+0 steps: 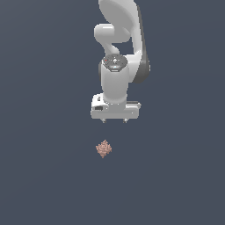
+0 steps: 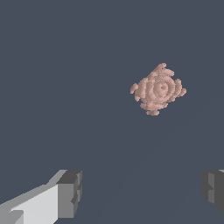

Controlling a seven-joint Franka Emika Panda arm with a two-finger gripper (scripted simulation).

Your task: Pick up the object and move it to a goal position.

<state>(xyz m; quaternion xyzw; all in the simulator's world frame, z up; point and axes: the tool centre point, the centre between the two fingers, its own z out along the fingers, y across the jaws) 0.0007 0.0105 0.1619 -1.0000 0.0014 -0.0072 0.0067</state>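
- On the dark grey floor point(image 1: 44, 176), the pinkish-brown lumpy chunk point(image 1: 103, 149) sits alone, nothing touching it.
- White gripper point(image 1: 114, 121) hangs above and apart from the chunk, pointing down.
- Wrist view: fingers point(image 2: 70, 192) spread wide, nothing between them; chunk point(image 2: 158, 89) lies ahead of the fingertips, probably not yet between them.
- Arm point(image 1: 116, 66) reaches down from the frame's top.

Simulated void: featureless dark grey floor point(image 1: 44, 176)

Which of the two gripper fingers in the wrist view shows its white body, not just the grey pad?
The finger farther from the pinkish-brown object; the other finger shows only grey.
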